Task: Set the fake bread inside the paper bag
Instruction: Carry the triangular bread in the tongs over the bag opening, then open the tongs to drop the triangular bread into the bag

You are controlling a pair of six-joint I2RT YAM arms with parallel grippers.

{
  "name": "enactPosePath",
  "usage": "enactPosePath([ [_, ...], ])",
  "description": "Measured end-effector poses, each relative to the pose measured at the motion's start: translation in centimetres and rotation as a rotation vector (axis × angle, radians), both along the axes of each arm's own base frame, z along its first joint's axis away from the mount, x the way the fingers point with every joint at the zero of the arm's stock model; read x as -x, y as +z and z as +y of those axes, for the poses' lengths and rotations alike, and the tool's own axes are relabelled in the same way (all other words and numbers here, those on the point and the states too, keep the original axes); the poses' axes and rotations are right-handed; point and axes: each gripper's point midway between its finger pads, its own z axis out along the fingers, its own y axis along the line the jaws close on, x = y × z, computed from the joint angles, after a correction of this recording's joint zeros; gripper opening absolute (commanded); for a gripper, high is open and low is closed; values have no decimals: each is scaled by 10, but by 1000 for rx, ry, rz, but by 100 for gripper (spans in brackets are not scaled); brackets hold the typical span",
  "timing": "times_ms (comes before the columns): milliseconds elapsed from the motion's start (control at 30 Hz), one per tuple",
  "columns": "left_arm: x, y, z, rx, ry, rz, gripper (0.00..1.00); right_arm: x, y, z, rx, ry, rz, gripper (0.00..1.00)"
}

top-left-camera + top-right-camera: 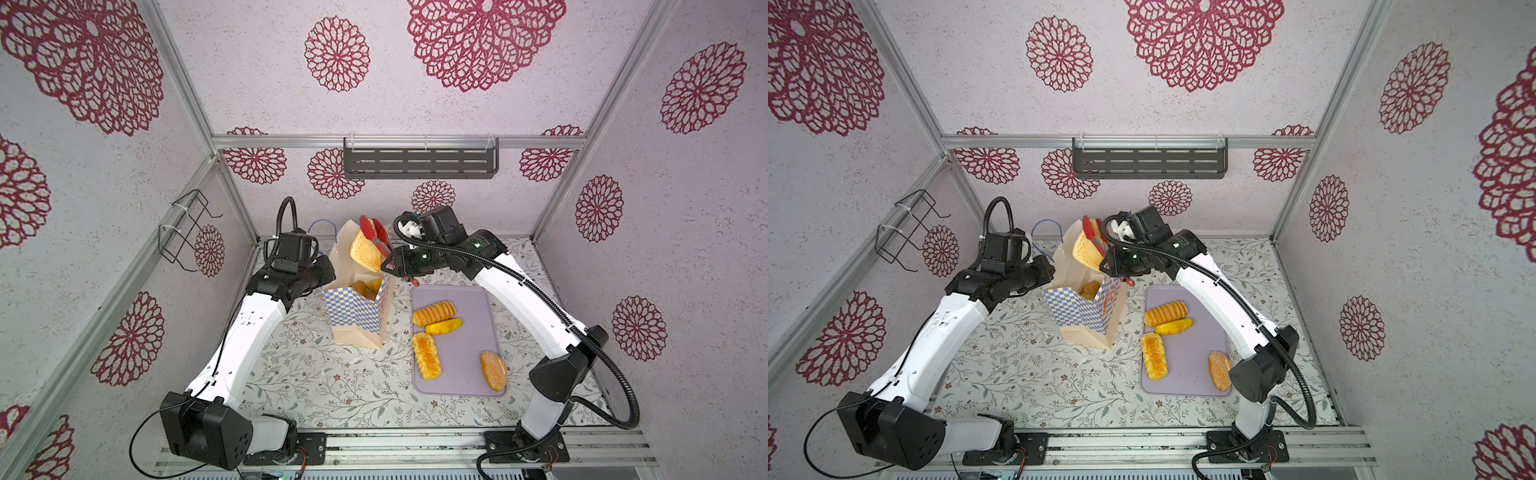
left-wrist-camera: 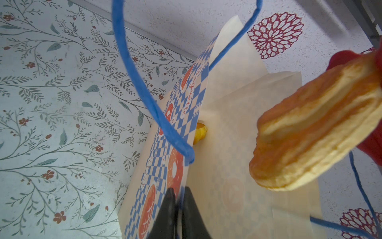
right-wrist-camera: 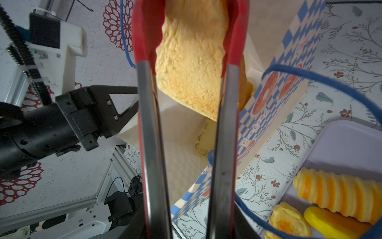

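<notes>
Red-tipped steel tongs (image 3: 147,115) clamped in right gripper (image 1: 390,266), pinching golden toy toast slice (image 1: 365,251) over mouth of cream blue-checkered paper bag (image 1: 357,320). Left gripper (image 2: 179,192) clenched on bag wall. Four orange toy pastries (image 1: 434,313) on flat lilac tray (image 1: 473,332).

The paper bag (image 1: 357,320) is stood on the table (image 1: 311,382), the tray (image 1: 469,332) just beside it at three o'clock. Four fake bread pieces (image 1: 434,312) are laid on the tray, others inside the bag. A toast slice (image 1: 364,251) is held in tongs (image 1: 368,226) over the bag's mouth.
</notes>
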Motion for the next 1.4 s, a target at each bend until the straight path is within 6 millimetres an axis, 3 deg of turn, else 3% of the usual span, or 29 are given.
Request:
enactPosePath([
  [367,0,0,-1,5,3,1,11,5,24,-6,-40,-6,-52,45],
  [533,0,0,-1,7,5,2,18,7,43,-25,-44,-54,-99,44],
  [633,0,0,-1,9,7,2,25,15,57,-54,-52,-105,-135,45],
  [733,0,0,0,6,11,1,33,26,68,-99,-60,-185,-166,45],
  [833,0,1,1,3,16,-2,40,41,65,-147,-58,-281,-181,45],
  [900,0,2,2,-3,18,-6,44,51,51,-174,-39,-341,-165,45],
  [1000,2,4,5,-14,20,-11,52,70,11,-194,11,-379,-91,45],
  [1267,10,21,11,-38,33,-49,77,109,-120,-216,165,-421,203,45],
  [1400,17,27,13,-53,41,-61,85,129,-157,-220,192,-423,300,46],
])
